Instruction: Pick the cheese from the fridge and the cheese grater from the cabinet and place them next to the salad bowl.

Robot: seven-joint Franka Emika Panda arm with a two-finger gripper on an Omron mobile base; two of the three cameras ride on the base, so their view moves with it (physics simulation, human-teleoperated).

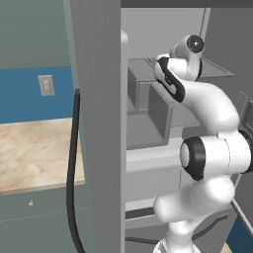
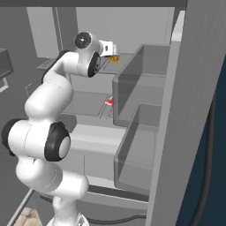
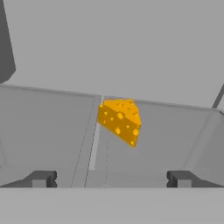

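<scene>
A white robot arm reaches into an open grey fridge [image 2: 132, 31]. Its tool [image 3: 111, 178] points at the back of an upper shelf [image 3: 52, 127], and the two dark fingertips [image 3: 41, 178] stand wide apart, released, with nothing between them.

The cheese [image 3: 119, 120], a small yellow-orange wedge with holes, lies on that pale grey shelf, ahead of the tool and close to the fridge's back wall. Seen along the tool, the wedge sits roughly midway between the two fingertips, a little farther in, and touches neither. From the right base view the cheese [image 2: 114, 57] shows as a small orange spot just beyond the tool's white end. Nothing lies between tool and wedge.

To the left, outside the fridge, a light marbled countertop [image 1: 29, 153] runs under a blue wall with a pale outlet plate [image 1: 46, 85]. The fridge's side wall, edged by a black door seal [image 1: 72, 168], rises between that countertop and the arm. Inside, grey bins [image 2: 145, 79] sit on the door side to the right of the arm, near its elbow but apart from it. One shelf below the cheese lies a small red thing [image 2: 108, 101], too small to make out.
</scene>
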